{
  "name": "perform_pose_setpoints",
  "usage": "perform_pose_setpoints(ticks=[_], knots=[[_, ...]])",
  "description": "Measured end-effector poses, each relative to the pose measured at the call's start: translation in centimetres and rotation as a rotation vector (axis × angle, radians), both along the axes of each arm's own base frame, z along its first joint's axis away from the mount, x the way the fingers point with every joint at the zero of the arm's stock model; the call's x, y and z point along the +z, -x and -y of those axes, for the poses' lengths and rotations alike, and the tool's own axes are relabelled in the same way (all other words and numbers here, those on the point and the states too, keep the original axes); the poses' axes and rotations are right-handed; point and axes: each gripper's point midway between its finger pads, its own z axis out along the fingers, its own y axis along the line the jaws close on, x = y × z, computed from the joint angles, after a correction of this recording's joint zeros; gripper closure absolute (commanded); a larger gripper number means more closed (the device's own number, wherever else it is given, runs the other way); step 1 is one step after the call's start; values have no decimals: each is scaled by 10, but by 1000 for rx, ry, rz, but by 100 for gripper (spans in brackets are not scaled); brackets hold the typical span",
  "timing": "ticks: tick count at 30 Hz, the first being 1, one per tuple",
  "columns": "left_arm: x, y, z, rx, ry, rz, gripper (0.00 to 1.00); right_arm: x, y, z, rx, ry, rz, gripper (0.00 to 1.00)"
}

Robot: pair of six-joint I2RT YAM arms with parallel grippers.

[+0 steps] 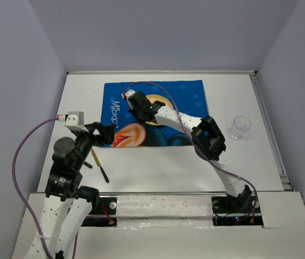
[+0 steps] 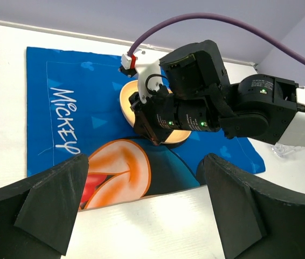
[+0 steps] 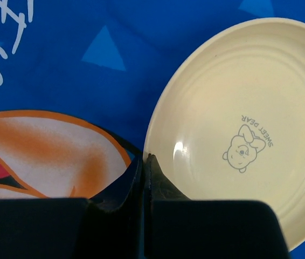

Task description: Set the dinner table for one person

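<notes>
A cream plate with a small bear print lies on the blue Mickey mat, which is spread on the white dinner table. My right gripper reaches over the mat and is shut on the plate's near-left rim, one finger inside the plate and one outside. In the left wrist view the right gripper covers most of the plate. My left gripper hovers at the mat's front-left corner, open with nothing between its fingers.
A clear glass cup stands on the table to the right of the mat, and shows behind the right arm. A thin tan-and-black utensil lies on the table by the left arm. Grey walls close in the table.
</notes>
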Motion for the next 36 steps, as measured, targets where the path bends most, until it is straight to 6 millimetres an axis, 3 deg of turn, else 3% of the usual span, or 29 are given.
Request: perform_pose_setpoints(ticks=[2,3,6,10,13,16,18,20,23,24,27,28,30,33,36], knots=[[0,0,0,2,0,1,1,-3,2,0,1,1,-10,69],[0,0,0,2,0,1,1,-5,3,1,-4,-3,-15,49],[0,0,0,2,0,2,1,-7,4,1,-24,-13,-27,33],[0,0,-1,3,0,2,1,-5,9,7,-58,-27,-43,32],[1,1,-1,2,1,6,1,10,14,15,-80,-67,-53,30],[3,2,-1,1,3,11,1,46,19,28,-106,-139,-40,30],[3,2,-1,1,4,15,1,81,18,49,-145,-218,4,31],[5,3,-1,-1,5,20,1,110,17,85,-210,-269,46,32],[7,7,2,-16,8,30,1,147,2,158,-383,-344,127,34],[8,8,4,-24,9,34,1,155,-6,197,-480,-382,151,34],[11,13,9,-50,13,47,1,153,-13,289,-708,-438,187,34],[12,14,11,-58,15,52,1,147,-13,337,-828,-445,198,34],[14,17,13,-73,17,59,1,128,-2,403,-1016,-437,202,34],[17,23,20,-105,22,72,1,116,11,443,-1143,-393,216,34],[20,29,24,-133,27,86,1,115,12,450,-1169,-380,226,36]])
